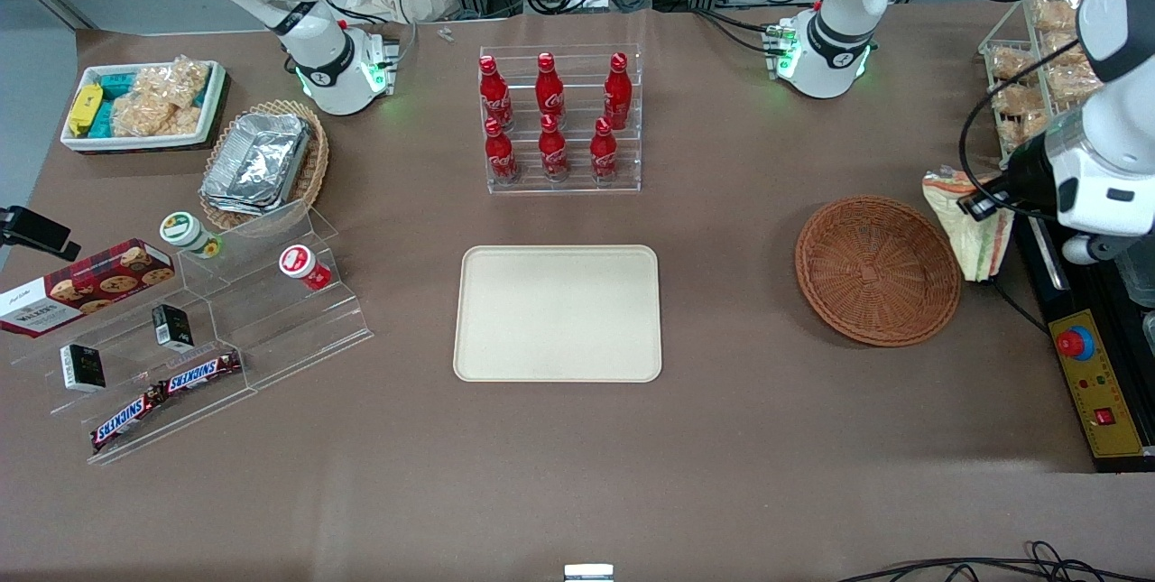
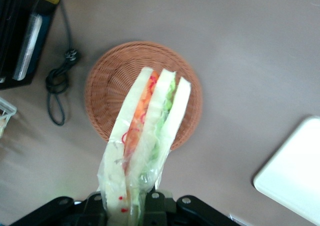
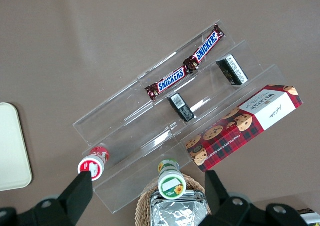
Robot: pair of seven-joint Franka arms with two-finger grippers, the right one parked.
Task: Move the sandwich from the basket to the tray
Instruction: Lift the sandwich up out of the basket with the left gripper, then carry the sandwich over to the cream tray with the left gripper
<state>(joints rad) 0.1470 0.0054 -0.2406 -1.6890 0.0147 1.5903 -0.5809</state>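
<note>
Jaws of the gripper pinch the sandwich, hanging above the basket; the tray lies sideways toward the parked arm

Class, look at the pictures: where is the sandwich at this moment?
The sandwich is held in the gripper, lifted above the empty basket, toward the working arm's end of the table.

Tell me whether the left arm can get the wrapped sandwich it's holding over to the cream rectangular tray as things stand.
Probably yes. The claw, shut on the wrapped triangular sandwich, hangs above the emptied round reddish-brown wicker basket; only bare tabletop lies between it and the cream rectangular tray.
</note>
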